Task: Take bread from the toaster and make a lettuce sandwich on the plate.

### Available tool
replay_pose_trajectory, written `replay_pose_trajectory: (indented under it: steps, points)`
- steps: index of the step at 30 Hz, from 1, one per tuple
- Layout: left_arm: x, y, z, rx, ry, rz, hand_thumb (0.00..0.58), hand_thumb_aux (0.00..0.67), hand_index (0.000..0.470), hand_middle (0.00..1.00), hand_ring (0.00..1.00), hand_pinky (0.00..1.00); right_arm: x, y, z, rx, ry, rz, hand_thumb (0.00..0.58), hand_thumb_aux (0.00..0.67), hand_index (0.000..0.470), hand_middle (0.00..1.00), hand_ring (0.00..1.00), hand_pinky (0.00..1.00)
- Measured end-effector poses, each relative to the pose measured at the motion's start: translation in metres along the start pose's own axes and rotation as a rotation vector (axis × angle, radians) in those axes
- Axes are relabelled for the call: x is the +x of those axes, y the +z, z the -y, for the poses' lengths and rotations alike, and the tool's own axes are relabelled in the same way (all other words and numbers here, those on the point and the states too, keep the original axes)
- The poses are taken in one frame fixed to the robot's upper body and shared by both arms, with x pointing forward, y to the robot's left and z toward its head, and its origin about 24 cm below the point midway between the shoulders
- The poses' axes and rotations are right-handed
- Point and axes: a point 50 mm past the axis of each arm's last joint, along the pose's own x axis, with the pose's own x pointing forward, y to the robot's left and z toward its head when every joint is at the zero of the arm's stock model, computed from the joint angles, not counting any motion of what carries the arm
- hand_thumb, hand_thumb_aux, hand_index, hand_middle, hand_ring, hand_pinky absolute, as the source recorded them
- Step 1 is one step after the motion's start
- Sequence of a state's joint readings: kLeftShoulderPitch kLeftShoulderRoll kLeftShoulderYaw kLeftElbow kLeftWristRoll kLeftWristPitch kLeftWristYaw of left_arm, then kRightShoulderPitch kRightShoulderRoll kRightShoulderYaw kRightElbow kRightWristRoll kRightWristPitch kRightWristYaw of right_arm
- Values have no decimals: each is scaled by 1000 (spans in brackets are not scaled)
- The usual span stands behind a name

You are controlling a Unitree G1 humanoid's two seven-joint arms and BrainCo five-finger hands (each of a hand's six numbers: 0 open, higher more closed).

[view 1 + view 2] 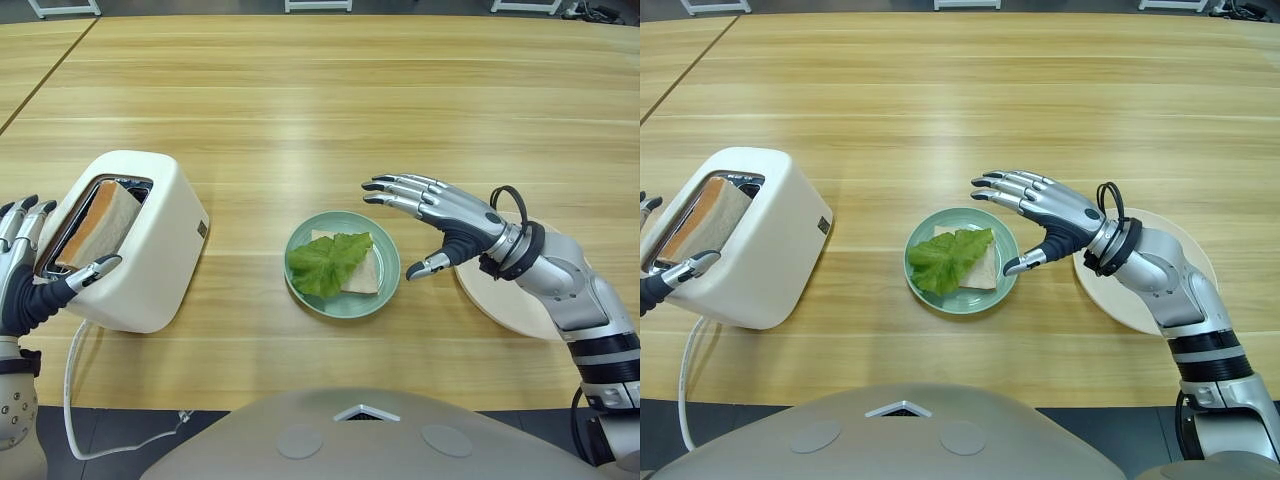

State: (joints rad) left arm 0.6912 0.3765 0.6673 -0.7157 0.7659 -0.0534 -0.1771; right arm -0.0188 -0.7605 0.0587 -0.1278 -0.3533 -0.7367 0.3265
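Surface: a pale wooden plank surface (pixel 330 110), seamed lengthwise.
Left: a white rounded toaster (pixel 150 250) is set near the front edge, at an angle to it.
Middle: a round green plate (pixel 388 285) is placed near the front edge, well apart from the toaster.
Right: a round cream-coloured plate (pixel 1108 298) is laid near the green plate, not touching it, and is partly covered from view.
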Motion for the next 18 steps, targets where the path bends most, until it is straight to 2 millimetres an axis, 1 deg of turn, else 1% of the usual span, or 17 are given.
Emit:
replay_pose_trajectory:
  steps: [1, 2, 3, 4, 5, 6, 13, 15, 18]
  points:
    - [1, 1, 3, -10, -11, 3, 436, 336, 236, 0, 0, 0, -1, 0, -1, 3, 2, -1, 0, 0, 0, 0, 0, 0]
    - [1, 2, 5, -19, -19, 10, 498, 418, 293, 0, 0, 0, -1, 0, -2, 5, 4, -2, 0, 0, 0, 0, 0, 0]
    - [1, 4, 6, -30, -22, 18, 541, 497, 348, 0, 0, 0, -1, 0, -2, 6, 4, -2, 0, 0, 0, 0, 0, 0]
    - [2, 6, 6, -40, -17, 30, 566, 565, 396, 0, 0, 0, -1, 0, -2, 7, 4, -2, 0, 0, 0, 0, 0, 0]
    - [4, 10, 7, -65, -12, 54, 579, 649, 455, 0, 0, 0, -1, 0, -3, 7, 5, -3, 0, 0, 0, 0, 0, 0]
    - [5, 12, 8, -88, -10, 70, 580, 670, 470, 0, 0, 0, -2, 0, -4, 9, 6, -6, 0, 0, 0, 0, 0, 0]
    - [7, 11, 11, -175, 4, 88, 580, 670, 470, 0, 0, 0, -2, 0, -6, 5, 10, -8, 0, 0, 0, 0, 0, 0]
    - [8, 12, 7, -191, 33, 104, 580, 670, 470, 0, 0, 0, -2, 0, -6, 4, 9, -8, 0, 0, 0, 0, 0, 0]
    - [12, 13, -8, -224, 151, 148, 580, 670, 470, 0, 0, 0, -2, -1, -6, 4, 2, -11, 0, 0, 0, 0, 0, 0]
